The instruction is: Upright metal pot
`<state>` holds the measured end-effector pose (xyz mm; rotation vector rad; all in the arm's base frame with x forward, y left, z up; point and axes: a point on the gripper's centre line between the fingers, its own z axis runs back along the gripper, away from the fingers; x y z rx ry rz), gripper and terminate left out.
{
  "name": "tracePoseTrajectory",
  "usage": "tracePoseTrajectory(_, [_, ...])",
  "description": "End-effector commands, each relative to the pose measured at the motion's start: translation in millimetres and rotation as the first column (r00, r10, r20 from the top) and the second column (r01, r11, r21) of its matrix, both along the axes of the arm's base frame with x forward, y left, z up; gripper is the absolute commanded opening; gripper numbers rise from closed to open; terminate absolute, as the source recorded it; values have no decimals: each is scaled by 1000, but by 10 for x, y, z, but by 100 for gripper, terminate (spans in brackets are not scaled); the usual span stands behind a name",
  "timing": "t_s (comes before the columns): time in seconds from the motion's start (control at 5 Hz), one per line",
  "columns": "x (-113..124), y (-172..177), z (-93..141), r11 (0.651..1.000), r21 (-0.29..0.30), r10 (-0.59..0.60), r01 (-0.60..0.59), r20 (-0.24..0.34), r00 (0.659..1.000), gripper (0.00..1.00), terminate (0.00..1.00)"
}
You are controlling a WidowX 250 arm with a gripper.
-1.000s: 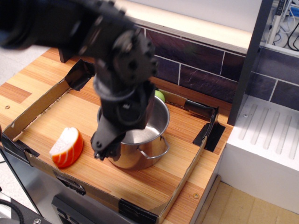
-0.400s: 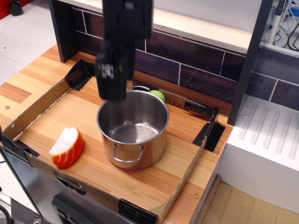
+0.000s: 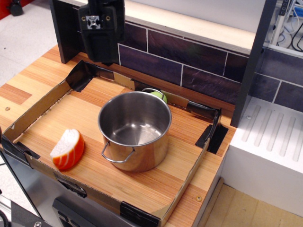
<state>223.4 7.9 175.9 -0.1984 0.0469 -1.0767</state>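
A green object [image 3: 161, 96] is mostly hidden behind the upright metal pot [image 3: 135, 130]. The gripper [image 3: 101, 30] is cropped above; finger state cannot be told.

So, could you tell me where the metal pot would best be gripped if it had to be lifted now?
Probably the metal pot rim on its near-left side, from above, one finger inside: it stands upright, mouth open and empty. The front wire handle looks thin and loose.

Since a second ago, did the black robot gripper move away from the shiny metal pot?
Yes. The gripper rose up and back toward the dark tiled wall, leaving the metal pot upright.
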Motion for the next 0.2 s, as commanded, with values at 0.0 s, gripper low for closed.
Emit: tracePoseTrajectory(0.0, [-52,99,85,1000,2,5,-5,36,999,100,100])
